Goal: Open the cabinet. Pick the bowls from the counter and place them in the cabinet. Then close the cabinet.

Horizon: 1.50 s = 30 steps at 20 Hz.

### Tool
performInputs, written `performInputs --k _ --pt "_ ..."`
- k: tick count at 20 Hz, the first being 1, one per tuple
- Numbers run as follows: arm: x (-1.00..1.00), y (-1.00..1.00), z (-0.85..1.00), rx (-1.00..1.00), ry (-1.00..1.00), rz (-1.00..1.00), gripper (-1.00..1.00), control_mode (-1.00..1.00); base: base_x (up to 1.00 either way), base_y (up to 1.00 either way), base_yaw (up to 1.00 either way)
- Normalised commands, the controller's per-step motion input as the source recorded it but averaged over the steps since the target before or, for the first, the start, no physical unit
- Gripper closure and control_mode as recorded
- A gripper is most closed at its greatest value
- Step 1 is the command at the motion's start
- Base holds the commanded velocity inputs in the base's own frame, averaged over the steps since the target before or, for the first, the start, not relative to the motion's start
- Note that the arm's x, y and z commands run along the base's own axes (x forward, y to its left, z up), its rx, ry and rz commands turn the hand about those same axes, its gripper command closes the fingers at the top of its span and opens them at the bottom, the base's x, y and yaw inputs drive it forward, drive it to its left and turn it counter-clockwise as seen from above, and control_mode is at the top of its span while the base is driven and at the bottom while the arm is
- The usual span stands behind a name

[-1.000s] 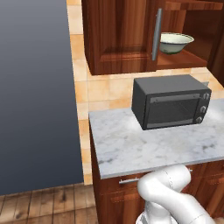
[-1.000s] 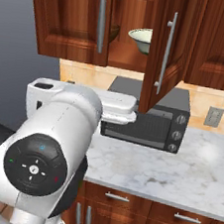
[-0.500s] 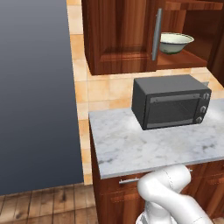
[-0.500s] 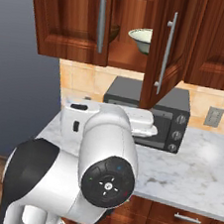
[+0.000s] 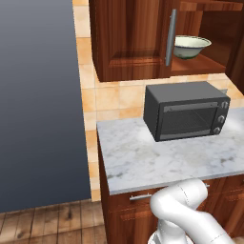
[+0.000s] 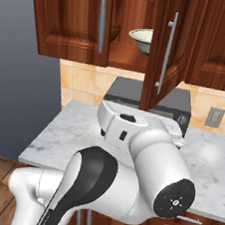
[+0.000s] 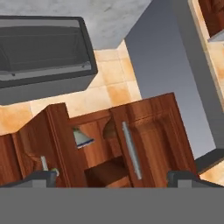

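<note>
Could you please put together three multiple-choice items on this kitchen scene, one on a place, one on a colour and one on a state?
1. Where is the pale bowl?
A. on the counter beside the microwave
B. on the shelf inside the cabinet
C. on top of the microwave

2. What colour is the microwave?
A. white
B. red
C. dark grey

3. How does the cabinet's right door stand?
A. swung open
B. fully shut
C. taken off its hinges

Answers:
1. B: the pale bowl sits on the shelf inside the cabinet, above the microwave.
2. C: the microwave on the counter has a dark grey body and door.
3. A: in the right base view the right door stands out from the cabinet front, leaving the shelf and bowl in sight.
</note>
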Motion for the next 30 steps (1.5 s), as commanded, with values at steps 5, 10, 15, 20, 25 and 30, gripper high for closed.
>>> performInputs --k 5,10,15,20,25,30 --pt "0.56 -0.53 0.01 0.22 0.02 0.19 -1.00 -1.00 0.00 0.00 0.00" --pt "0.97 0.02 0.00 0.12 0.01 0.09 -1.00 -1.00 0.00 0.00 0.00" --pt "1.00 0.44 0.00 0.09 0.00 0.07 -1.00 -1.00 0.00 0.00 0.00" --pt "1.00 0.71 0.00 0.09 0.00 0.05 -1.00 -1.00 0.00 0.00 0.00" --pt "1.00 0.97 -0.04 0.02 -0.07 0.00 -1.00 -1.00 0.00 0.00 0.00" --pt "1.00 1.00 0.00 0.00 -0.15 -0.16 -1.00 -1.00 0.00 0.00 0.00"
